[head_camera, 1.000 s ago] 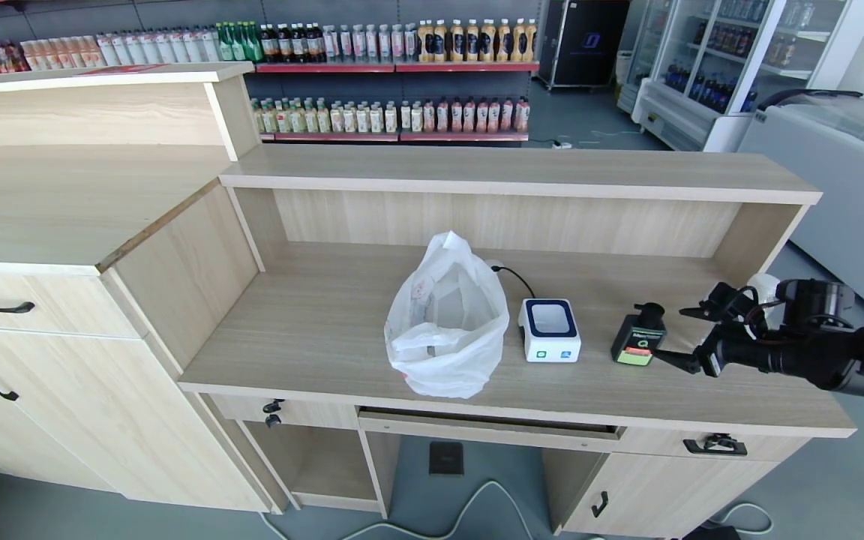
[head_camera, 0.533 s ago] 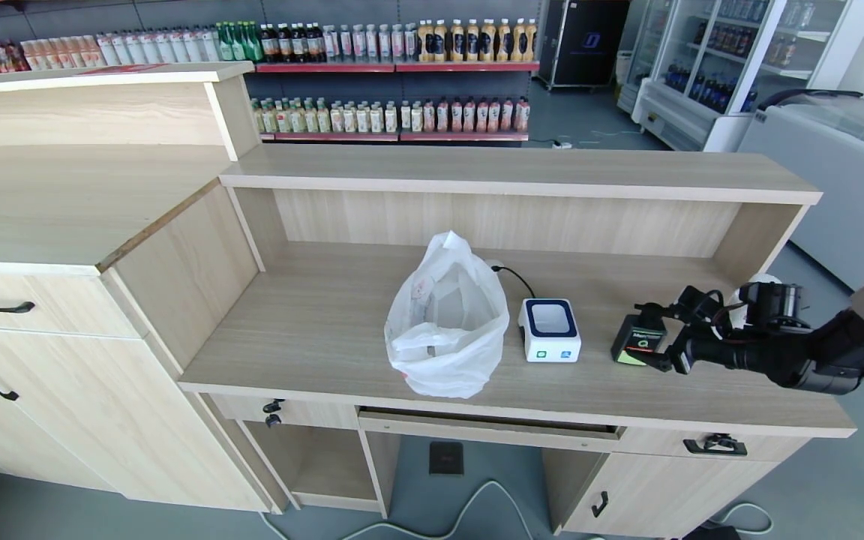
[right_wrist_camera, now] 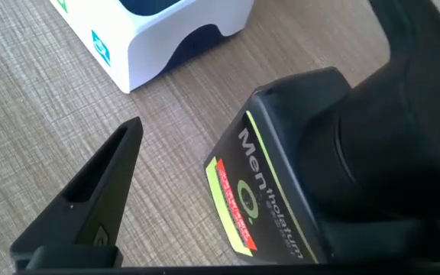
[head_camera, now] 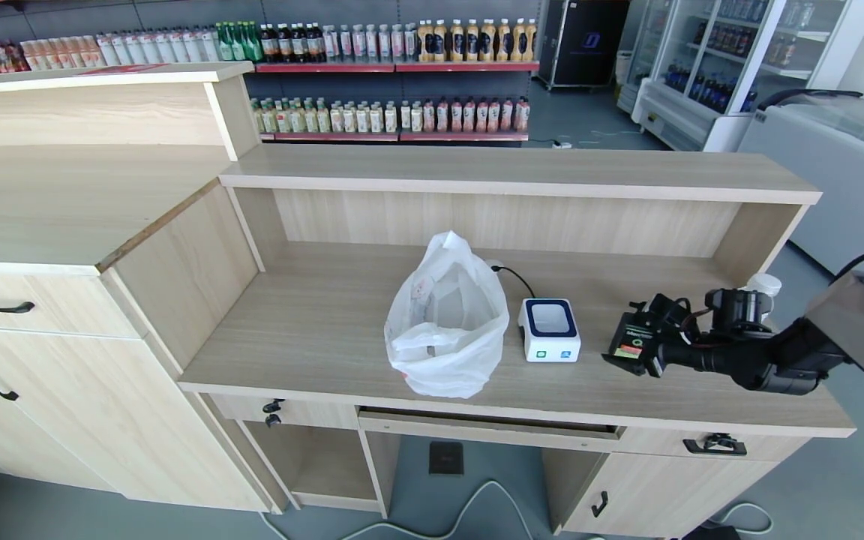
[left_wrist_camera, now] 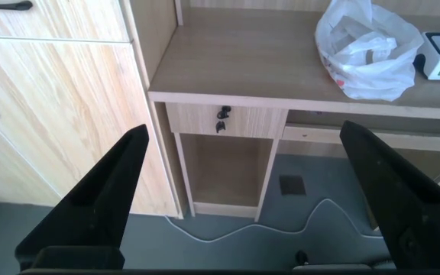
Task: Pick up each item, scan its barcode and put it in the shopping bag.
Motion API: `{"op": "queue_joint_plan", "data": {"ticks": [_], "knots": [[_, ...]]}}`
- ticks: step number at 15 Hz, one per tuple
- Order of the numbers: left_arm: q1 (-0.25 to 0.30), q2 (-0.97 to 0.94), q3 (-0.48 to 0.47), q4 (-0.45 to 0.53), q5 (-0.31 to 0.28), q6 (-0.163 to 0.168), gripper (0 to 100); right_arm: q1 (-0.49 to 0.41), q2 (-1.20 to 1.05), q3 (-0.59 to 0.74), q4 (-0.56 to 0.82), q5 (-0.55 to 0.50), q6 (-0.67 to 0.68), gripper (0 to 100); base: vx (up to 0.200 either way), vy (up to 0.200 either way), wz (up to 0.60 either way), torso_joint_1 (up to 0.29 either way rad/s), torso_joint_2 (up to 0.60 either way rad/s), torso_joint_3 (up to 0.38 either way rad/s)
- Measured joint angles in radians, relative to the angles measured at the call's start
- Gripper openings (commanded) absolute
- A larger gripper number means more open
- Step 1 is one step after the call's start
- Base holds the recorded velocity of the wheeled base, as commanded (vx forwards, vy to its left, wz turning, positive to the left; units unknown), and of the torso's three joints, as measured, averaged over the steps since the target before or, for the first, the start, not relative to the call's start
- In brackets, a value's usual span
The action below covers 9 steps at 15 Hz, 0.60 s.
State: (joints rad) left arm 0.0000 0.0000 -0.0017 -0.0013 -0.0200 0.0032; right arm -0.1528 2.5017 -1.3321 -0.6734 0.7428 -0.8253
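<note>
A black pump bottle [head_camera: 629, 341] with a green and red label stands slightly tilted on the counter [head_camera: 312, 330], right of the white barcode scanner [head_camera: 549, 330]. My right gripper [head_camera: 627, 335] is open with a finger on either side of the bottle. In the right wrist view the bottle [right_wrist_camera: 281, 191] leans against the far finger, while the near finger [right_wrist_camera: 90, 198] is apart from it and the scanner [right_wrist_camera: 159, 30] lies just beyond. The white shopping bag [head_camera: 447, 330] stands open left of the scanner. My left gripper [left_wrist_camera: 243, 153] hangs open and holds nothing, low in front of the counter's left end.
A white lidded cup [head_camera: 763, 285] stands behind my right arm near the counter's right wall. The scanner's black cable [head_camera: 514, 279] runs back behind the bag. A raised shelf borders the counter at the back, a taller cabinet [head_camera: 177, 277] at the left.
My right gripper has moved left along the counter until its open fingers are around the black bottle. The bottle has tipped back a little.
</note>
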Motion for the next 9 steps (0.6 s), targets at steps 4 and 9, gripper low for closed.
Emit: {"op": "queue_joint_plan", "data": {"ticks": [4, 9], "knots": [[0.0, 0.0, 0.0, 0.0, 0.0, 0.0, 100, 0.013, 0.029, -0.032, 0.002, 0.03, 0.003, 0, 0.0, 0.0, 0.0, 0.0, 0.0, 0.0], [0.0, 0.0, 0.0, 0.0, 0.0, 0.0, 100, 0.004, 0.026, -0.04, -0.043, 0.037, 0.021, 0, 0.0, 0.0, 0.0, 0.0, 0.0, 0.0]]}}
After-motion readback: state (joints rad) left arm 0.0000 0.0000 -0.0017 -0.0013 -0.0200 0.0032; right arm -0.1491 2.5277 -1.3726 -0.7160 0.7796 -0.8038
